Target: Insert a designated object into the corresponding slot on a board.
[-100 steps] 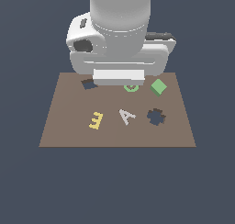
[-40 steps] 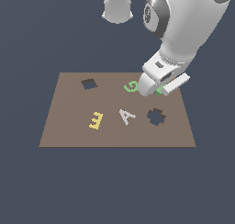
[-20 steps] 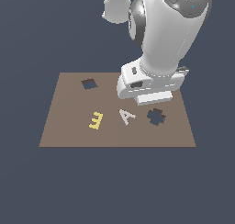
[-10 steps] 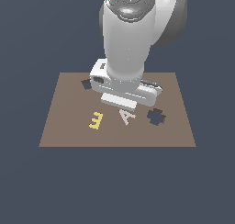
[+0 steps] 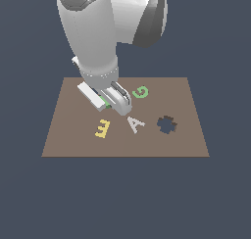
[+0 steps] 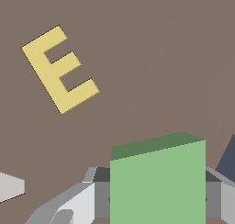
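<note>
My gripper (image 5: 108,103) hangs low over the brown board (image 5: 181,91), toward the exterior view's left of the middle, shut on the designated object, a light-green square block (image 6: 158,177). Only a sliver of that block (image 5: 105,105) peeks out between the fingers in the exterior view. In the wrist view the block fills the space between the two grey fingers (image 6: 80,200), above bare board (image 6: 151,58). The arm hides the slot in the exterior view. A dark wedge (image 6: 228,159) shows beside the block in the wrist view; I cannot tell whether it is the slot.
Set in the board are a yellow letter E (image 5: 102,129) (image 6: 59,69), a white letter A (image 5: 136,124), a green letter G (image 5: 140,91) and a dark jagged flower-shaped hole (image 5: 167,125). The bulky arm (image 5: 98,32) towers over the board's far part.
The arm has swung from the exterior view's right toward its left, carrying the green block away from its spot beside the G. It now covers the dark square cut-out.
</note>
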You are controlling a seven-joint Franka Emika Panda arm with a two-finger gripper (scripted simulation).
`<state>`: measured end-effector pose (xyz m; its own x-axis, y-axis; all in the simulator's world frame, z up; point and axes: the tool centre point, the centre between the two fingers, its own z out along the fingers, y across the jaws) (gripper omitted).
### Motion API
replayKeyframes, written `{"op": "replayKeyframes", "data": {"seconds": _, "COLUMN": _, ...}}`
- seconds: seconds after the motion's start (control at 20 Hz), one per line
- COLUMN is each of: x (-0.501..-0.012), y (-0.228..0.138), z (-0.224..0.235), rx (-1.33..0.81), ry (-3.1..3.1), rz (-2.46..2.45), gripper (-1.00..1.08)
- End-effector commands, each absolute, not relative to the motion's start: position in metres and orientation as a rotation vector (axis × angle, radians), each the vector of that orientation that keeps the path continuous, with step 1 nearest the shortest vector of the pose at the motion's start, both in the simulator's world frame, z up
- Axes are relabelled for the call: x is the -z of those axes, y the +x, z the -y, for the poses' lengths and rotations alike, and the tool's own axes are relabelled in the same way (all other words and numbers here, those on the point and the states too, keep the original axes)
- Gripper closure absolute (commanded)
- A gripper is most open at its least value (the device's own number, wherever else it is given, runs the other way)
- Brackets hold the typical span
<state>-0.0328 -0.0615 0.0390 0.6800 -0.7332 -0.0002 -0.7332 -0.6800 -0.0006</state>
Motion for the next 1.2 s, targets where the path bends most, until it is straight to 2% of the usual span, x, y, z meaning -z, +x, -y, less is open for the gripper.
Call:
{"op": "replayKeyframes", "data": {"seconds": 0.0, "x": -0.040, "y": -0.044, "z": 0.076, "rx": 0.001, "ry": -2.802, "rz": -1.418, "gripper": 1.08}}
{"op": "replayKeyframes", "data": {"seconds": 0.6, "x": -0.040, "y": -0.086, "z": 0.110, "rx": -0.001, "ry": -2.545, "rz": -1.840, "gripper": 1.08}}
{"op": "replayKeyframes", "data": {"seconds": 1.15, "x": -0.034, "y": -0.091, "z": 0.112, "rx": -0.002, "ry": -2.513, "rz": -1.884, "gripper": 1.08}}
